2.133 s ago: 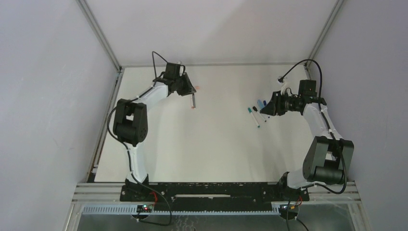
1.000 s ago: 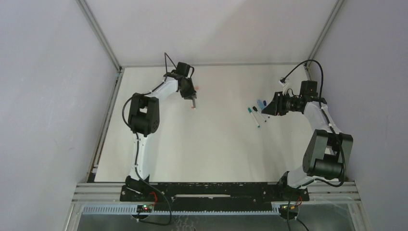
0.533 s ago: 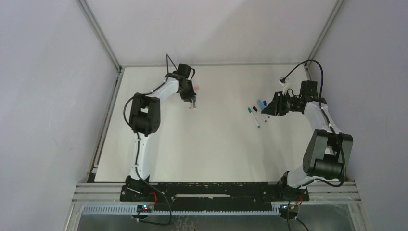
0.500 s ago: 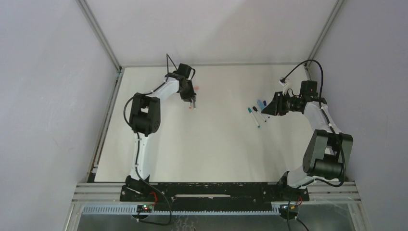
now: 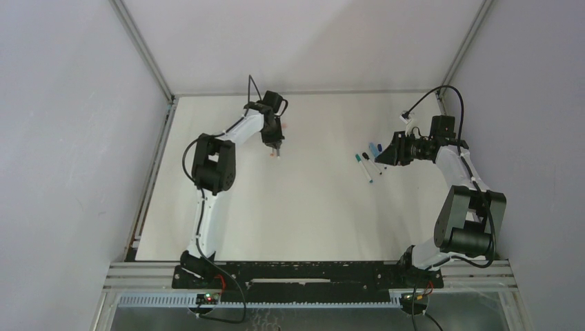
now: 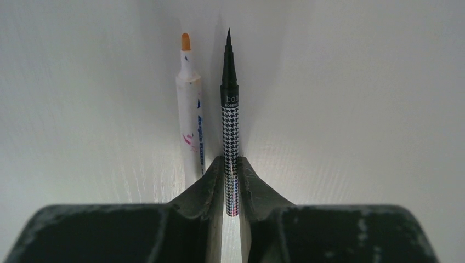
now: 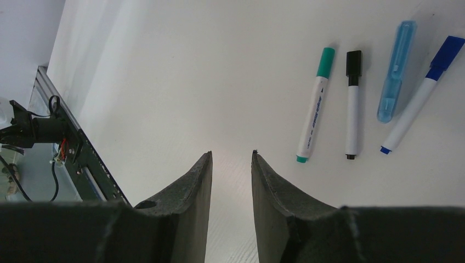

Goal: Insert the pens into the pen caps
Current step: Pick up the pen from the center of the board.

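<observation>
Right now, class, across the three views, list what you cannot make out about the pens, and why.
Left wrist view: one finger of the left gripper covers the back end of the white pen, beside the patterned pen.
Top view: those two pens are tiny and largely under the gripper.
Right wrist view: print on the teal-capped pen is too small to read.

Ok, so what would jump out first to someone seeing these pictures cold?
The left gripper is pinched shut on a black houndstooth pen with its fine tip bare, a little left of the middle of the table. A white orange-tipped pen lies right beside it. Across the table, the right gripper hangs open and empty, and four pens lie side by side ahead of it, among them a light-blue pen.
</observation>
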You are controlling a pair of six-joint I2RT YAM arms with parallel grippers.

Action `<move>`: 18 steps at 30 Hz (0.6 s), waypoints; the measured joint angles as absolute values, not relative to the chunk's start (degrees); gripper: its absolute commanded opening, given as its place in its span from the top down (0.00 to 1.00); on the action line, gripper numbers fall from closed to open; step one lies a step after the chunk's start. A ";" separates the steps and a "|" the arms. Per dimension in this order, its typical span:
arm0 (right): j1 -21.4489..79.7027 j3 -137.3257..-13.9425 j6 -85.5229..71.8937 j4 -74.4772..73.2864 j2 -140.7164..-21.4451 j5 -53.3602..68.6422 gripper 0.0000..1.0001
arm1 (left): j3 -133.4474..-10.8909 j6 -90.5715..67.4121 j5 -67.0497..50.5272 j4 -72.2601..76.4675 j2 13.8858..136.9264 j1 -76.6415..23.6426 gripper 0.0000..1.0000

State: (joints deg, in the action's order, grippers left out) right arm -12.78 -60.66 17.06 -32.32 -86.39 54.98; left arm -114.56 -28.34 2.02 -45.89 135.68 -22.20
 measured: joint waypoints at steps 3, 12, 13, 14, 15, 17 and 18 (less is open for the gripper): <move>-12.78 -60.69 17.06 -32.32 -86.39 55.16 0.61 | -114.65 -27.88 2.48 -46.65 135.68 -22.63 0.84; -12.78 -60.69 17.06 -32.32 -86.37 55.88 0.61 | -114.30 -26.30 1.76 -47.11 135.44 -23.07 0.80; -12.78 -60.66 17.06 -32.32 -86.37 55.94 0.61 | -113.93 -26.13 1.65 -47.05 135.28 -23.14 0.80; -12.78 -60.66 17.06 -32.32 -86.37 56.05 0.61 | -113.36 -25.91 1.48 -46.96 134.98 -23.18 0.80; -12.78 -60.66 17.06 -32.32 -86.37 56.12 0.61 | -112.95 -25.85 1.34 -47.03 134.72 -23.24 0.80; -12.78 -60.66 17.06 -32.34 -86.37 56.31 0.61 | -111.77 -25.45 1.32 -46.92 134.06 -23.49 0.83; -12.78 -60.66 17.06 -32.34 -86.37 56.40 0.61 | -111.33 -25.39 1.37 -46.87 133.78 -23.66 0.84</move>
State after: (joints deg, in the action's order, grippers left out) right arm -12.78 -60.66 17.06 -32.34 -86.37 56.40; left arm -111.33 -25.39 1.37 -46.87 133.78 -23.66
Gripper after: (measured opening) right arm 0.389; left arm 0.192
